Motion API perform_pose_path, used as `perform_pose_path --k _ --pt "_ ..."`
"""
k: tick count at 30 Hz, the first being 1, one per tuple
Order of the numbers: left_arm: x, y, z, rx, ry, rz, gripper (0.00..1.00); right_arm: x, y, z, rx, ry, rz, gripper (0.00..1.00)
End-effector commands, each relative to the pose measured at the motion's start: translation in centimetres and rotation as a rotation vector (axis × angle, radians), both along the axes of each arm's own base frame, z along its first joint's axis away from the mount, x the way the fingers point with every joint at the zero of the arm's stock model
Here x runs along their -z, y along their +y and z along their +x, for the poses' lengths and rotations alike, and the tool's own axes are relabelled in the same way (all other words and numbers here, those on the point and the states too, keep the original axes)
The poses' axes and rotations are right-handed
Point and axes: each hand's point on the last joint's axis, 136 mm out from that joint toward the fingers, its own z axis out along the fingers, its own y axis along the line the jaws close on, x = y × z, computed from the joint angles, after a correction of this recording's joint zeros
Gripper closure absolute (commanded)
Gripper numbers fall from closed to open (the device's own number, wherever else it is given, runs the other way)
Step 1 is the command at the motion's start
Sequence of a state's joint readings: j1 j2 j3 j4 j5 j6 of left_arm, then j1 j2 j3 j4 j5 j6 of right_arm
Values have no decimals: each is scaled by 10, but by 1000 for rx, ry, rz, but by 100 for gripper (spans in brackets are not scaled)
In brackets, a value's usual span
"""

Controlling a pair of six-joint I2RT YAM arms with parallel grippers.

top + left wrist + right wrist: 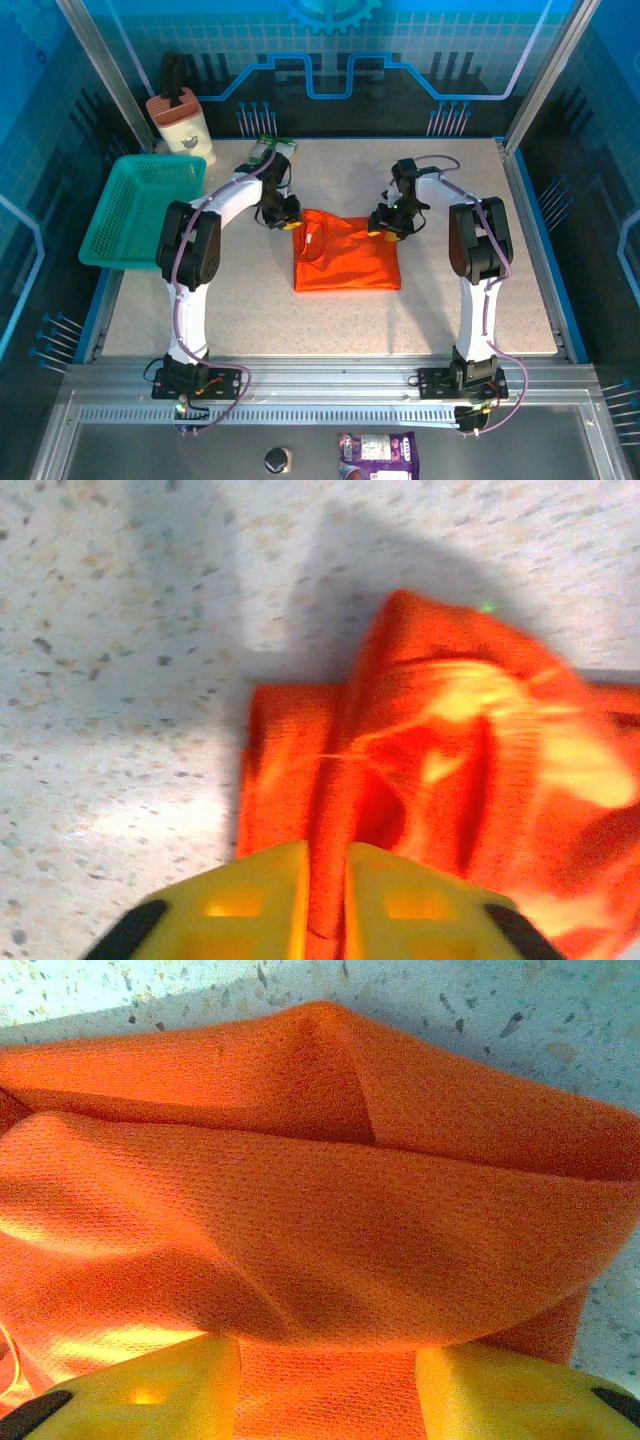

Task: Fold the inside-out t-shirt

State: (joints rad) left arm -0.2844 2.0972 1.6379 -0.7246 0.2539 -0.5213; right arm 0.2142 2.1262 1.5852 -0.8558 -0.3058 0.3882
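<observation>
Your t-shirt (345, 262) lies folded into a rough square at the middle of the table (250, 320). Your left gripper (290, 222) sits at its far left corner, fingers nearly together, not yet holding the cloth. Your right gripper (385, 228) is at the far right corner, fingers apart with cloth filling the gap; you cannot tell whether it clamps.

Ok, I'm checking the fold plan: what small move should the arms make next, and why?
Probably bring the opened left gripper onto the far left corner of the t-shirt and close it on the cloth, while the right stays at its corner: the left fingers are over one far corner but not yet gripping it, and cloth sits between the right fingers at the other.
</observation>
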Motion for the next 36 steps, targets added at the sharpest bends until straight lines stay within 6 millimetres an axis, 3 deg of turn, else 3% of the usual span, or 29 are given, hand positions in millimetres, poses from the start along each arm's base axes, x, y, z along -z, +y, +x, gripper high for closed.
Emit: perform_pose_path --k 1,5,10,15,25,27,32,36 --pt "-31 -16 7 22 -56 -88 75 -20 -2 1 6 -23 0 49" --pt "-21 -26 9 24 -23 -100 70 -19 1 3 -4 -16 -6 49" --pt "-3 -25 8 5 19 -52 65 -22 1 5 -5 -22 -16 49" --pt "5 -34 6 13 35 -73 66 -20 3 5 -11 -16 -14 48" --pt "18 -40 7 19 55 -81 75 -10 5 4 -19 5 -20 48" --pt "18 -39 7 23 54 -80 82 -7 5 4 -20 9 -23 48" --pt "3 -29 5 19 14 -48 97 7 -6 3 6 26 -55 48" --pt "5 -15 -5 18 27 -14 100 16 -18 2 36 37 -75 48"
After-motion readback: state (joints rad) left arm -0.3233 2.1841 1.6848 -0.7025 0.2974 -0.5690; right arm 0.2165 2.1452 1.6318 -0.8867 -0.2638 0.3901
